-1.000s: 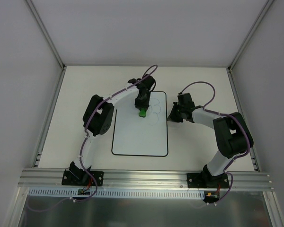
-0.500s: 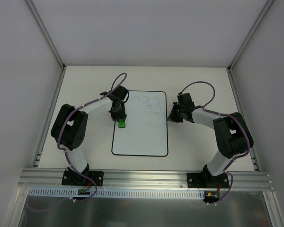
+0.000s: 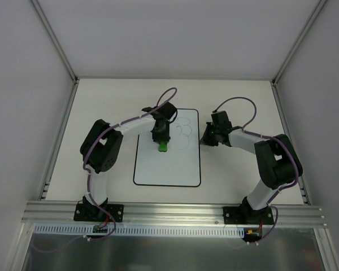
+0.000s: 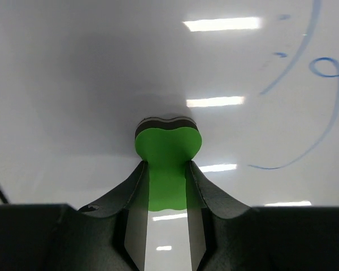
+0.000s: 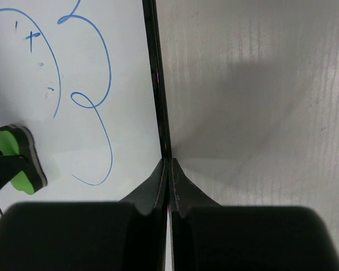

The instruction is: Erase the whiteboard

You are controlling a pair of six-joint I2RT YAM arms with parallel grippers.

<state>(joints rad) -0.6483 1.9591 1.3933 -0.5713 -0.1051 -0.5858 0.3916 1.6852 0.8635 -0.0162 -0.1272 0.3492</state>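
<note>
While right jaws pinch whiteboard [image 3: 168, 169] edge, left jaws grip green eraser [image 4: 168, 141].

left arm [image 3: 131, 125] stretched forward, jaws clamped, right arm [image 3: 247, 139] folded, jaws together

— What is that green thing?
— A small eraser [image 3: 163, 147], green with a dark layer.
— What is around it?
— A pale table [image 3: 101, 107] spreads out on every side of it. White walls [image 3: 169, 34] stand far behind and beside it. A silver rail [image 3: 175, 210] runs well to its near side.
</note>
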